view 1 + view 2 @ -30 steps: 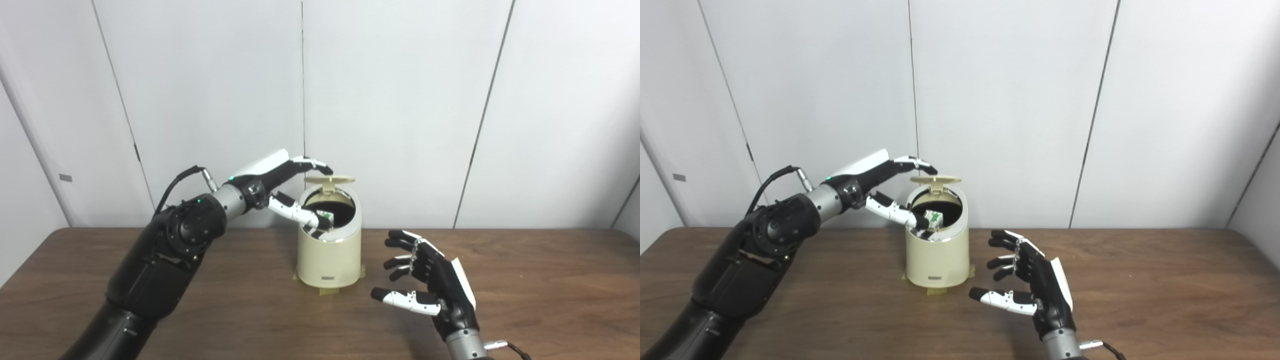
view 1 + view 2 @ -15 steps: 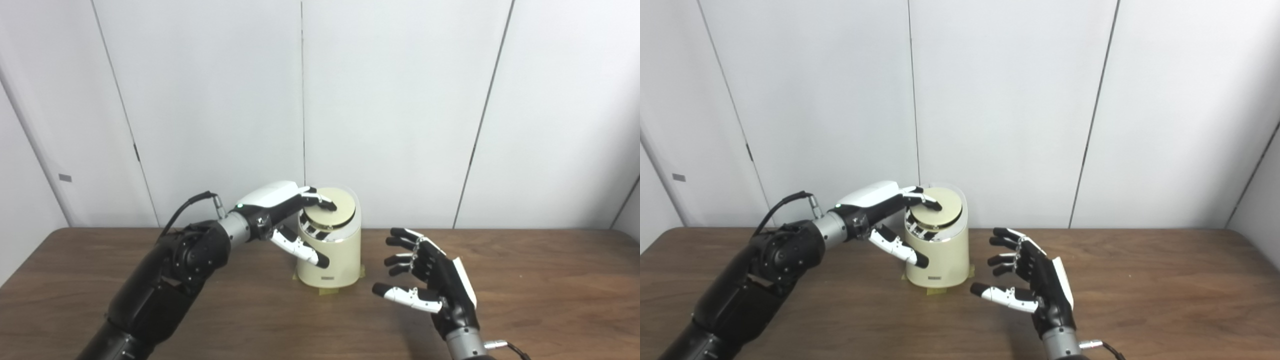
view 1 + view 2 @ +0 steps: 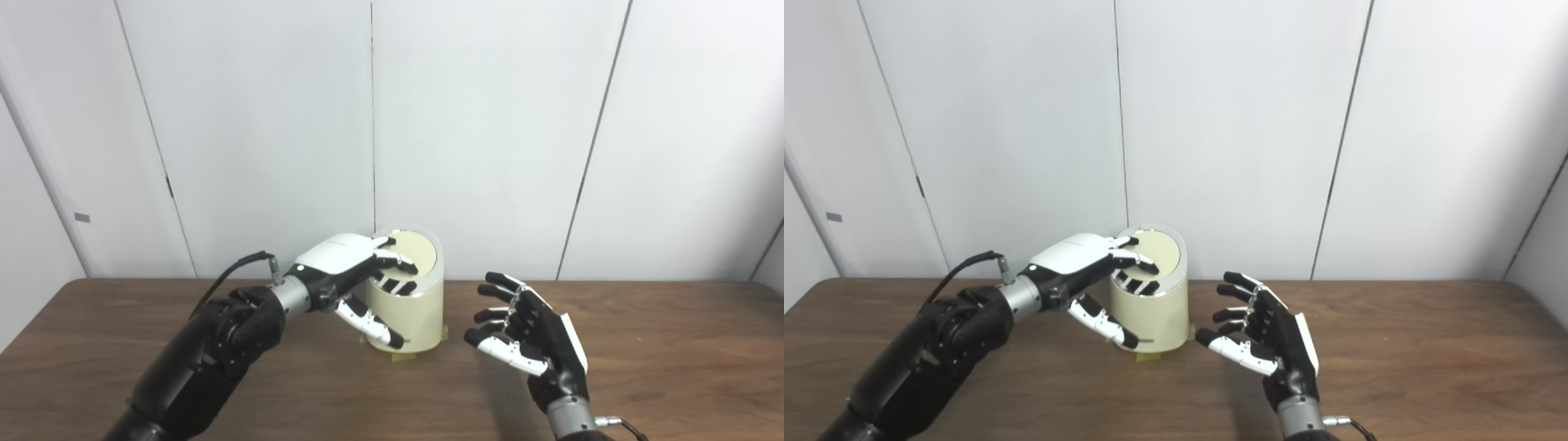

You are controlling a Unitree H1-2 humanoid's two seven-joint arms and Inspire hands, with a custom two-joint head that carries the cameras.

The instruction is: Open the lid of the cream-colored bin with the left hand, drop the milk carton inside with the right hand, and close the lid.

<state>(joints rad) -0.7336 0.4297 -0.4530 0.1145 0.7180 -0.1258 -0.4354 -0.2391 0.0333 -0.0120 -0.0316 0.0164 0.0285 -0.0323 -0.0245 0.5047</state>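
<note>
Fingers (image 3: 401, 267) on lid (image 3: 416, 252) | right hand (image 3: 539, 343) spread beside bin (image 3: 416, 312)

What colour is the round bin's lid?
The round flat lid is pale cream, matching the bin; it shows best in the left eye view.

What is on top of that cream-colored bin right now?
The left hand lies over the closed lid of the bin, fingers resting on it. Whatever is inside is covered by the lid.
</note>
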